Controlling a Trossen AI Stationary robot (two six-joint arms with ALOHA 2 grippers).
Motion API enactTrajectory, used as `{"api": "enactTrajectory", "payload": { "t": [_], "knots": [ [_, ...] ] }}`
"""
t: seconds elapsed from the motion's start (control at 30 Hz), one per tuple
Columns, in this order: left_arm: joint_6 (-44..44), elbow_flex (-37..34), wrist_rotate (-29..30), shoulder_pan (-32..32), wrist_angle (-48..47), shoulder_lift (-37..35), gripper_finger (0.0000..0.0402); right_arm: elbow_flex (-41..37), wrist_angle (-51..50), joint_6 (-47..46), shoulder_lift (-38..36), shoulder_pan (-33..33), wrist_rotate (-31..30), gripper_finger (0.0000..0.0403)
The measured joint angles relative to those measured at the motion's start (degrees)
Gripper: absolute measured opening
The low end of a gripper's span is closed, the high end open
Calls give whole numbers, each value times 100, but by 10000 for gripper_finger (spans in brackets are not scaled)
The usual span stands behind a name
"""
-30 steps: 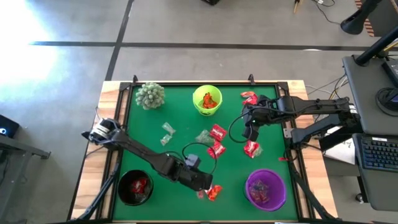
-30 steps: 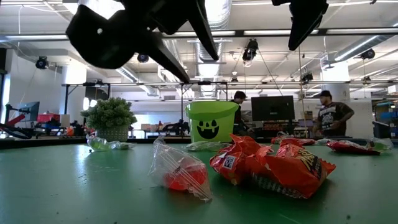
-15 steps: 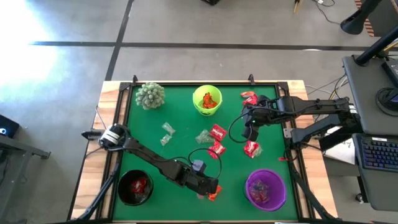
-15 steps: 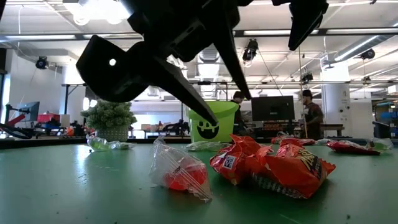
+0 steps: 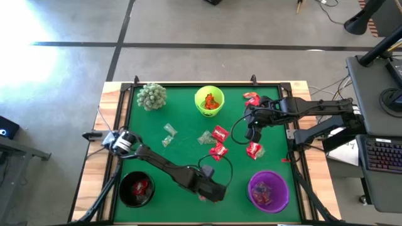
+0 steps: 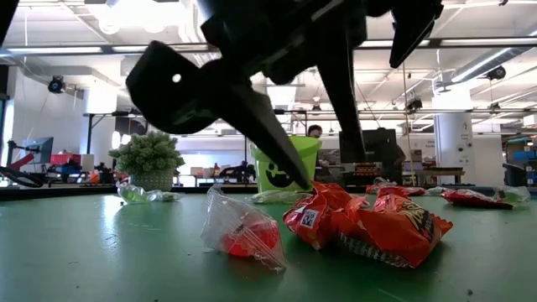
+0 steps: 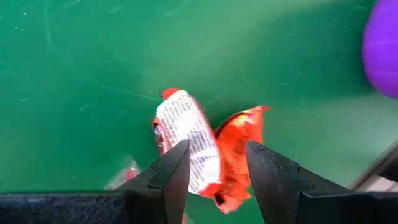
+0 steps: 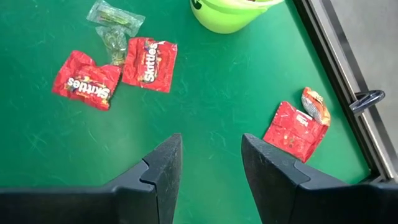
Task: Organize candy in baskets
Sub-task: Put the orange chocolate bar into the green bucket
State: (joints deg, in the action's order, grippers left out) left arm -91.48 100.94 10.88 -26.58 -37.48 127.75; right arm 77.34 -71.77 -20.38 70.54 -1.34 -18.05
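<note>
Near the worktop's front edge, between black and purple round plastic baskets, my left claw [image 7: 214,171] hangs released, fingers straddling a crinkly orange-and-white candy wrapper [image 7: 189,146] directly beneath. Right claw [image 8: 208,165], also released, waits farther off.

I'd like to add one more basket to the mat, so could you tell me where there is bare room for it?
Bare green lies left of the clear-wrapped candy, between the spiky plant and the black basket. The middle is crowded with red packets; the left gripper works candy beside the purple basket, and the right gripper hangs over the right side.
</note>
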Motion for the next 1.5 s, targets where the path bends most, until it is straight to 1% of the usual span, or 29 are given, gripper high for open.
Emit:
{"api": "enactTrajectory", "payload": {
  "t": [0.17, 0.37, 0.47, 0.6, 0.73, 0.9, 1.17, 1.37, 1.5],
  "knots": [
    [32, 209, -111, 21, -386, 177, 141, 0, -5, 4, 0, 0, 0, 159],
    [68, 208, -132, 54, -409, 199, 132, 0, -24, 1, 0, 0, 0, 157],
    [318, 125, -146, 85, -397, 199, 113, 1, -24, -3, 0, 0, 0, 155],
    [336, -72, -323, 113, -326, 175, 75, 0, -24, -11, 0, 0, 2, 155],
    [460, -100, -375, 113, -338, 175, 38, 0, -21, -16, 0, 0, 3, 153],
    [651, -109, -379, 134, -366, 175, 6, 0, 2, -18, 2, 0, 3, 155],
    [1102, -132, -403, 134, -321, 126, 0, 0, 4, -18, 2, 0, 3, 150],
    [1376, -151, -430, 115, -306, -155, 0, 0, 6, -18, 2, 0, 1, 150],
    [1455, -142, -331, 113, -305, -300, 0, 0, 7, -18, 2, 0, 0, 148]
  ]
}}
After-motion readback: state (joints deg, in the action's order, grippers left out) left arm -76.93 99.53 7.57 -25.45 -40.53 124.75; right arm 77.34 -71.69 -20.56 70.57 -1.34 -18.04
